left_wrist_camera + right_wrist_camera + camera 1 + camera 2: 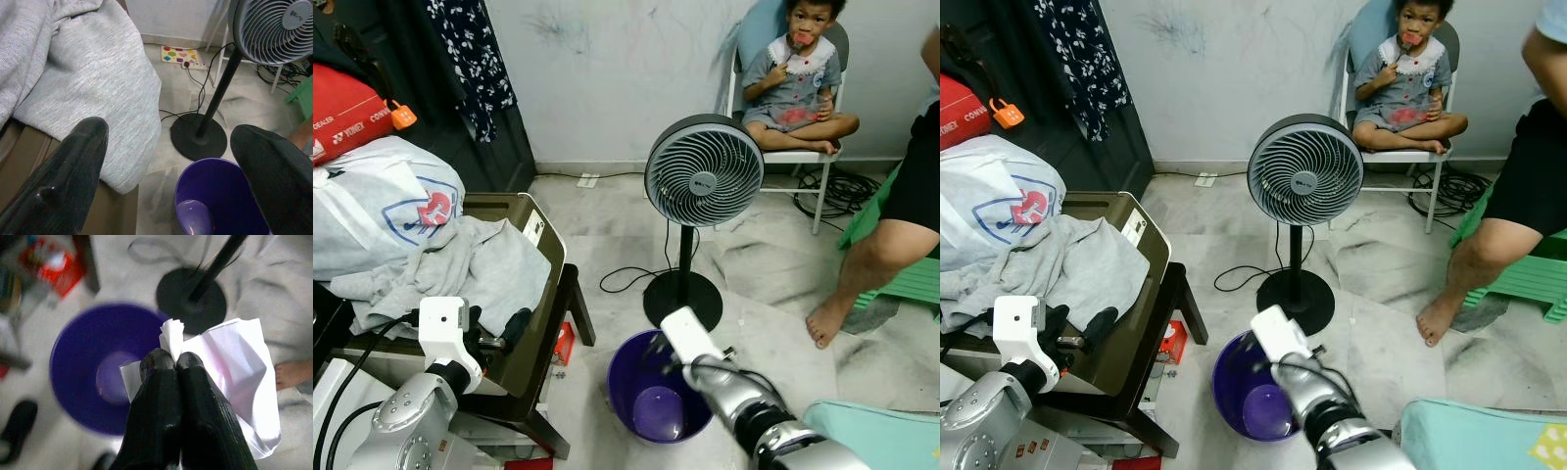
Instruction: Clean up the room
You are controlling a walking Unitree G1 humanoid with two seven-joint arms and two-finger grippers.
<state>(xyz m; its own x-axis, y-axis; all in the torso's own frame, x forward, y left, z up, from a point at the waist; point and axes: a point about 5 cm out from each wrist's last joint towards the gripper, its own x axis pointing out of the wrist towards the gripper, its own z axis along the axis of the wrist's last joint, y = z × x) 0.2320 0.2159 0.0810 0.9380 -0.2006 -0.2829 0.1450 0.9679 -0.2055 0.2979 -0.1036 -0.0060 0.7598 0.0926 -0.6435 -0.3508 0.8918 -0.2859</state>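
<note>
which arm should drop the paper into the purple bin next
Right. The right gripper is shut on the white paper above the purple bin; the left gripper is open by the grey sweatshirt.

I've got the right gripper (172, 363) reaching forward and down with fingers pinched tight together, while my left gripper (171, 161) sits higher, fingers spread wide.

purple bucket (656, 397), white paper (234, 372), grey sweatshirt (480, 259)

A grey round-headed pedestal fan (703, 174) stands on the marbled floor; behind it, a child sits on a white chair (822, 157).
</note>
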